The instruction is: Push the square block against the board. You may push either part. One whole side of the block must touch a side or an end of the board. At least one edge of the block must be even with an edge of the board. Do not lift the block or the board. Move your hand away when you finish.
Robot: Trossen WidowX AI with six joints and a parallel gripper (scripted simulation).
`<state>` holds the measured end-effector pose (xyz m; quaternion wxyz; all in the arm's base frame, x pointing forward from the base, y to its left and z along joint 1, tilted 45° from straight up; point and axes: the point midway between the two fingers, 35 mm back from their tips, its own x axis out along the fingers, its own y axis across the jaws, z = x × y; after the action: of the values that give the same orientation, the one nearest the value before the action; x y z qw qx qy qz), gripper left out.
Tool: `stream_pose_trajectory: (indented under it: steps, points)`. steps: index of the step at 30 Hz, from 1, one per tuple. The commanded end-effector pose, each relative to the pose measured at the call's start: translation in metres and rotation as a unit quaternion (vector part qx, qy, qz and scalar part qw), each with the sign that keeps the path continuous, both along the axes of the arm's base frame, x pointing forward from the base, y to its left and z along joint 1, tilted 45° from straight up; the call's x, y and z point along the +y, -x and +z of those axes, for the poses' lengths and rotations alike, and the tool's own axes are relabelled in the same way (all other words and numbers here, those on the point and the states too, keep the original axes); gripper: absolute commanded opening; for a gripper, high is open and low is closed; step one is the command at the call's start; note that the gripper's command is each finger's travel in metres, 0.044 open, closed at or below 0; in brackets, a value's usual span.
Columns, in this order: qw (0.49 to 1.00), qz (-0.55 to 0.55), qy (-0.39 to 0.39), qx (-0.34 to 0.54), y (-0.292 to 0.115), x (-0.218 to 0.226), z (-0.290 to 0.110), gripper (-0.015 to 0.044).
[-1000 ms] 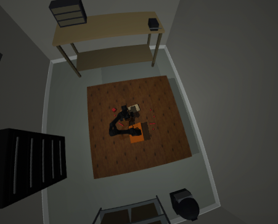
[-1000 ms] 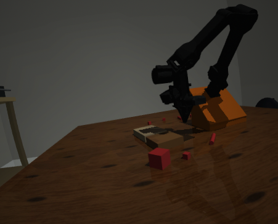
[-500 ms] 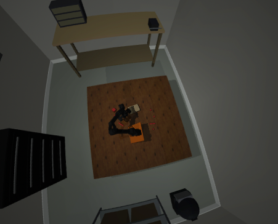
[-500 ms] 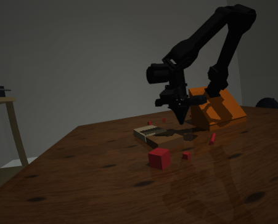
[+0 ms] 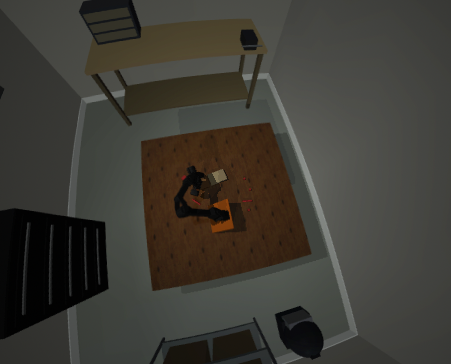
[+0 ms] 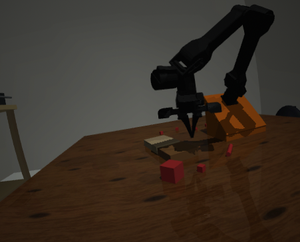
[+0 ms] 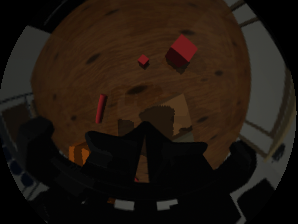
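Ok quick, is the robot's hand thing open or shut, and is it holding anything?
Tool: shut, fingers together in a point, holding nothing.

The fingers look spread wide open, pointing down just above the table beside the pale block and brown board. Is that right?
Not quite. The fingers are shut together into a point, holding nothing, as the exterior view shows. The rest stands: they point down just above the table, beside the pale block and brown board.
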<state>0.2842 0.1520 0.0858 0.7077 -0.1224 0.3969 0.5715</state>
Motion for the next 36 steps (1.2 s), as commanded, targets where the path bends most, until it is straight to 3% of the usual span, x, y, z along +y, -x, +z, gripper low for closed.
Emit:
stream_pose_trajectory:
  steps: [1, 16, 21, 26, 36]
  points:
    - [0.998, 0.047, 0.004, -0.046, -0.007, 0.005, 0.005, 0.0]
    - [0.95, 0.219, 0.008, -0.22, -0.029, 0.029, 0.03, 0.0]
    - [0.95, 0.221, 0.008, -0.222, -0.029, 0.031, 0.028, 0.0]
    - [0.95, 0.221, 0.007, -0.222, -0.03, 0.069, -0.008, 0.0]
    - [0.95, 0.221, 0.007, -0.222, -0.032, 0.064, -0.013, 0.0]
